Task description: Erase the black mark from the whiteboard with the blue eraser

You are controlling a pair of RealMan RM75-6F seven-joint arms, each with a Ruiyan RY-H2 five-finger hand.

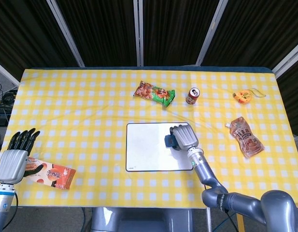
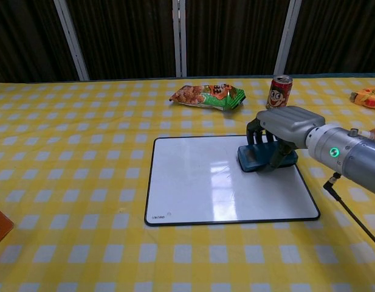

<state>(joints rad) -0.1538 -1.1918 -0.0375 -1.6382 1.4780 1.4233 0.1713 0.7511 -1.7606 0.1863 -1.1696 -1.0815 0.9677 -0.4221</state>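
The whiteboard (image 1: 146, 153) (image 2: 199, 185) lies flat at the table's front middle; its visible surface is plain white with no black mark showing. My right hand (image 1: 183, 137) (image 2: 286, 129) grips the blue eraser (image 1: 168, 140) (image 2: 255, 160) and presses it on the board's far right part. My left hand (image 1: 13, 160) hovers at the table's front left edge, fingers spread, holding nothing. The chest view does not show the left hand.
An orange snack box (image 1: 54, 175) lies beside the left hand. Behind the board are a green snack bag (image 1: 154, 93) (image 2: 208, 95) and a red can (image 1: 192, 95) (image 2: 278, 93). A brown pouch (image 1: 246, 137) and an orange packet (image 1: 244, 96) lie at the right.
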